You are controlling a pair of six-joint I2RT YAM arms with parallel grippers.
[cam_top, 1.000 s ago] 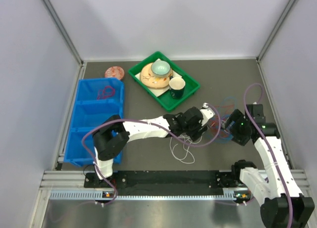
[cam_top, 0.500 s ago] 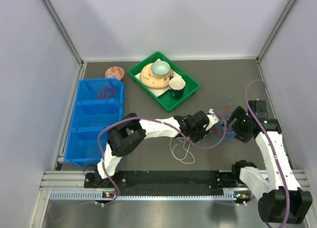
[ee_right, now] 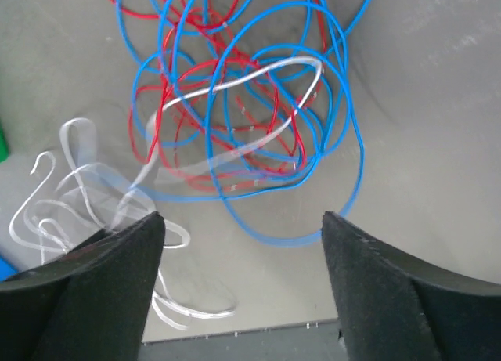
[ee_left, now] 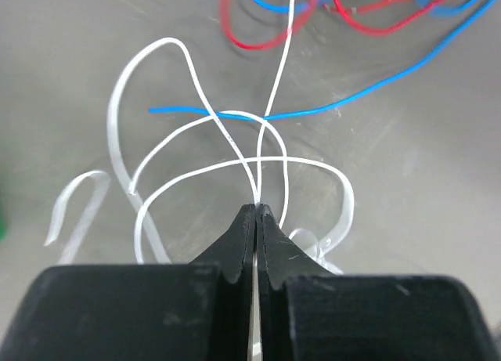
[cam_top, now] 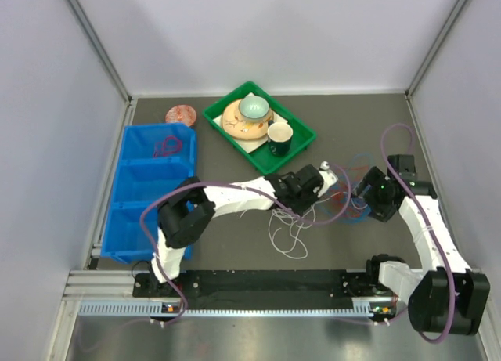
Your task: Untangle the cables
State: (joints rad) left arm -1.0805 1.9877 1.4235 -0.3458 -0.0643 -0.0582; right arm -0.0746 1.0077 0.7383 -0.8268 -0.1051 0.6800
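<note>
**At mid-worktop point(cam_top: 227, 240): left hand point(ee_left: 256, 208) pinches the white cable point(ee_left: 119, 134)**

Between its fingertips, which are pressed together, the left hand grips one strand of the white cable, and the thin wire runs on down the seam of the jaws. Just beyond the tips, the white cable spreads into several overlapping loops. A straight run of the blue cable point(ee_left: 203, 112) crosses over them, and curves of the red cable point(ee_left: 250, 46) lie farther out.

Right of centre, the right hand point(ee_right: 240, 218) hangs with its jaws spread wide and nothing between them. It is above a dense knot of blue and red loops with a white strand threaded through. More white loops trail off to the left of that knot.

From overhead, the two hands sit close together, with the tangle on the worktop between and beneath them. Well apart, at the back, a green tray point(cam_top: 235, 146) holds a cup point(cam_top: 279, 136) and a bowl point(cam_top: 254, 106). A blue bin point(cam_top: 149, 185) lies along the left edge.
</note>
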